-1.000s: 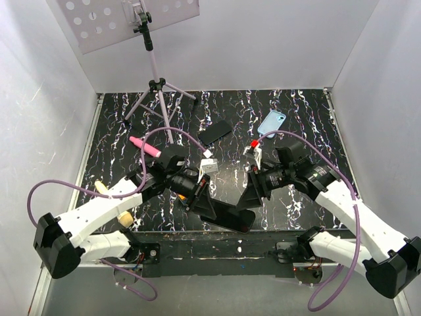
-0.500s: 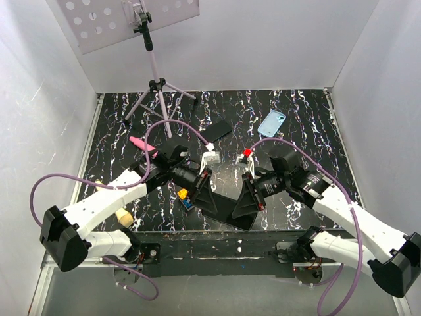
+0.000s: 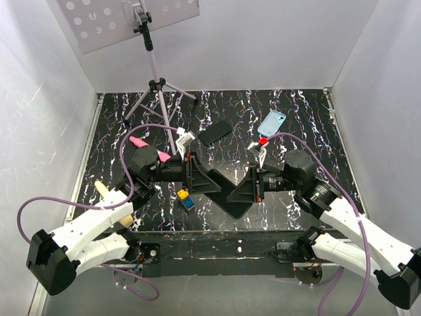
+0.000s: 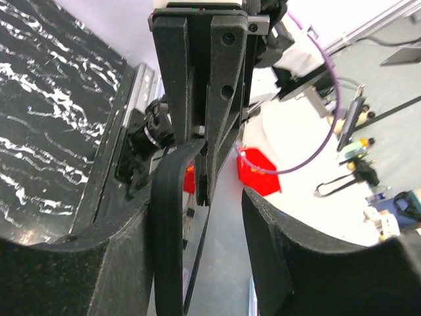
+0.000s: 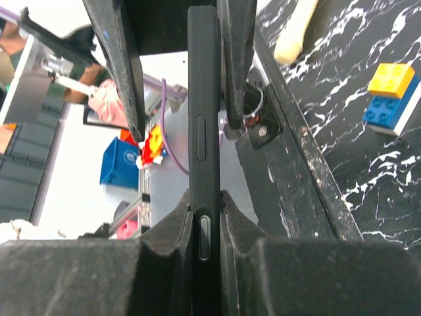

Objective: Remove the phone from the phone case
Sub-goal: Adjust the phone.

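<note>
Phone (image 3: 235, 203), as far as you can judge, is the black handset with side buttons held between the jaws of your two arms. It is still in its black phone case. A light blue shell lies flat on the worktop (image 3: 306, 108) with its camera cutout up, and you cannot tell whether anything sits inside it. A second flat black rectangle (image 3: 215, 132) lies to the left of the shell, so which black piece is the phone is a judgement. If it is the held one, the separating is not done yet.

Your right jaws are nearly closed and clamp the phone across its flat faces. Your left jaws stand part open around its other end, so you have no firm grip there.

A second ago the left jaws were pinched on the phone, which sat a little further from the light blue shell, and the right jaws were wide. The grip has now passed across. The left arm (image 3: 92, 220) has swung away, uncovering a blue-and-yellow brick (image 3: 185, 198) to the near left of the shell. Shell and rectangle have not moved.
</note>
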`<act>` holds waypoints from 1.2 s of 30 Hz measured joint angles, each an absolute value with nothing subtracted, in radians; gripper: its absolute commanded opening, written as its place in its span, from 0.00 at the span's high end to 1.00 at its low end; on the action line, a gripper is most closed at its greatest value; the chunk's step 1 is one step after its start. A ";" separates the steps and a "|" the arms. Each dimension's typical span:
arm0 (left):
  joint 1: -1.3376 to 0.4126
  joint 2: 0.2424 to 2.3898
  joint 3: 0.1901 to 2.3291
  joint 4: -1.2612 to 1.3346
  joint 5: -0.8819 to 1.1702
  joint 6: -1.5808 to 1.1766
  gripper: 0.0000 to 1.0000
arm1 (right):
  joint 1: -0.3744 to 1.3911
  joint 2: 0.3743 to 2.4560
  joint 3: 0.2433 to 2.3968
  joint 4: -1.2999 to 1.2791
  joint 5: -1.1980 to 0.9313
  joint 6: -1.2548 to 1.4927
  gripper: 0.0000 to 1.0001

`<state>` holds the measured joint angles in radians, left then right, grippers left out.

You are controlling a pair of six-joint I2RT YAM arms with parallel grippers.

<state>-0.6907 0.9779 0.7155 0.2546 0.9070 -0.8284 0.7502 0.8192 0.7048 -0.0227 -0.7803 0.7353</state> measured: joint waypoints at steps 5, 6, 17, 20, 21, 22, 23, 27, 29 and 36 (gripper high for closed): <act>-0.691 0.976 0.700 0.378 0.834 -0.957 0.63 | 0.748 0.770 0.681 0.060 -0.698 0.804 0.99; -0.691 0.975 0.699 0.388 0.817 -0.974 0.64 | 0.749 0.762 0.669 0.083 -0.685 0.818 0.99; -0.690 1.015 0.690 0.520 0.690 -1.111 0.86 | 0.766 0.710 0.597 0.225 -0.567 0.913 0.99; -0.686 1.052 0.701 0.555 0.691 -1.127 1.00 | 0.768 0.706 0.599 0.214 -0.538 0.922 0.99; -0.683 1.061 0.708 0.562 0.697 -1.127 1.00 | 0.768 0.708 0.600 0.213 -0.533 0.929 0.95; -0.682 1.067 0.716 0.565 0.702 -1.126 1.00 | 0.768 0.709 0.605 0.210 -0.532 0.931 0.81; -0.680 1.068 0.723 0.560 0.706 -1.122 1.00 | 0.768 0.715 0.619 0.199 -0.534 0.924 0.66; -0.665 1.047 0.795 0.446 0.729 -1.045 1.00 | 0.767 0.767 0.744 0.037 -0.538 0.812 0.21; -0.652 1.035 0.847 0.363 0.774 -0.984 1.00 | 0.767 0.785 0.794 -0.075 -0.538 0.728 0.20; -0.554 1.015 0.971 0.160 0.970 -0.829 1.00 | 0.767 0.747 0.842 -0.380 -0.656 0.480 0.35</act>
<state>-0.5537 1.0153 0.9707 0.1596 0.9699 -0.8288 0.7673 0.7467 0.8417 -0.3801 -0.6556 0.4805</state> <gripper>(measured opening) 0.127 0.731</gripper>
